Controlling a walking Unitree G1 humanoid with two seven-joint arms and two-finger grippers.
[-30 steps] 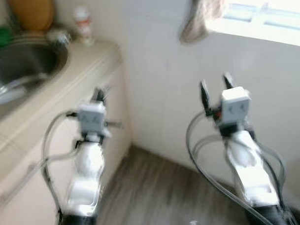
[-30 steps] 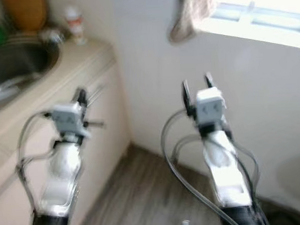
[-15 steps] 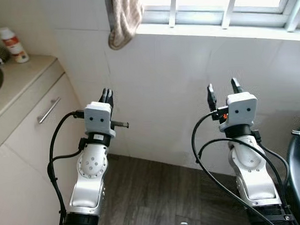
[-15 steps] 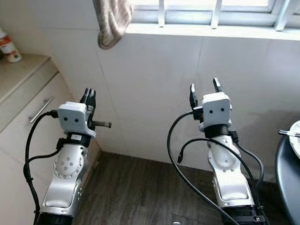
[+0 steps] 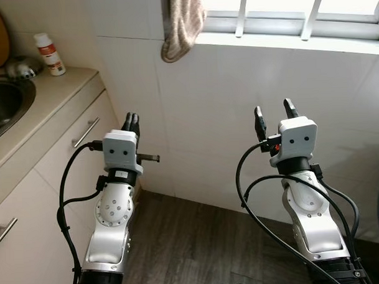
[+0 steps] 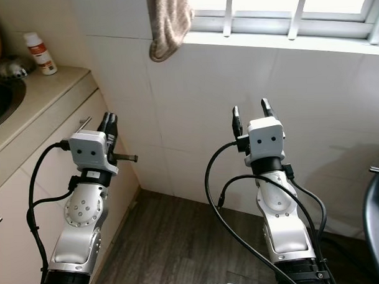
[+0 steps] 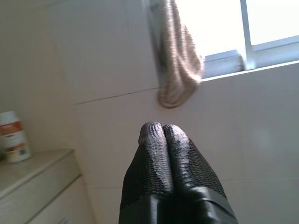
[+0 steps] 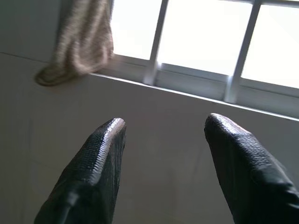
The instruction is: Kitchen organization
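Kitchen counter of beige stone [image 5: 63, 90], with a steel sink [image 5: 4, 108] and a small white bottle with a red label [image 5: 49, 53], sits at the upper left of the frame, well apart from both arms. Left gripper [image 5: 132, 121] has its fingers pressed together and empty; right gripper [image 5: 273, 114] is spread wide, holding nothing, both raised before the white tiled wall [image 5: 238, 96]. A tan cloth [image 5: 182, 27] hangs from the window sill. Organizing appears not yet begun; everything remains to do.

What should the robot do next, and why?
Probably turn left toward the counter. Both grippers are held up empty before a bare tiled wall, the left gripper shut and the right gripper open, while the white bottle and sink sit to its left.
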